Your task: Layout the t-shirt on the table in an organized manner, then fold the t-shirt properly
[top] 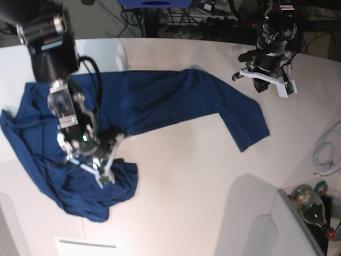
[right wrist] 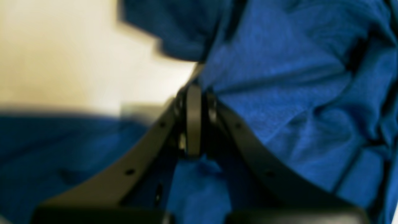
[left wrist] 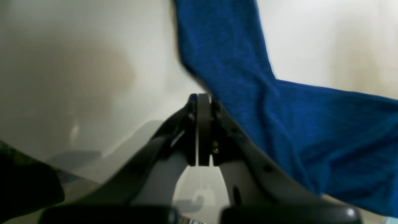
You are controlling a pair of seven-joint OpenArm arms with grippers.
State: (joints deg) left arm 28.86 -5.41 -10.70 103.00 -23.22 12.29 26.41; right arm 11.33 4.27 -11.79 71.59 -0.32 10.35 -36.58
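The dark blue t-shirt [top: 170,96] lies spread but crumpled on the white table [top: 186,176], with one long part reaching right and a bunched heap at the left front. My right gripper [top: 105,177] sits down in that heap. In the right wrist view it [right wrist: 194,90] is shut, with the t-shirt's fabric [right wrist: 279,77] drawn to its tip. My left gripper [top: 261,85] hangs above the table beyond the shirt's right end. In the left wrist view it [left wrist: 200,99] is shut with nothing between the pads, the t-shirt [left wrist: 279,109] lying just right of it on the table [left wrist: 77,62].
A bottle [top: 311,205] and a coiled white cable [top: 322,152] lie off the table's curved right edge. Dark cables and equipment [top: 213,16] line the far side. The right arm's body [top: 50,48] stands over the shirt's left part.
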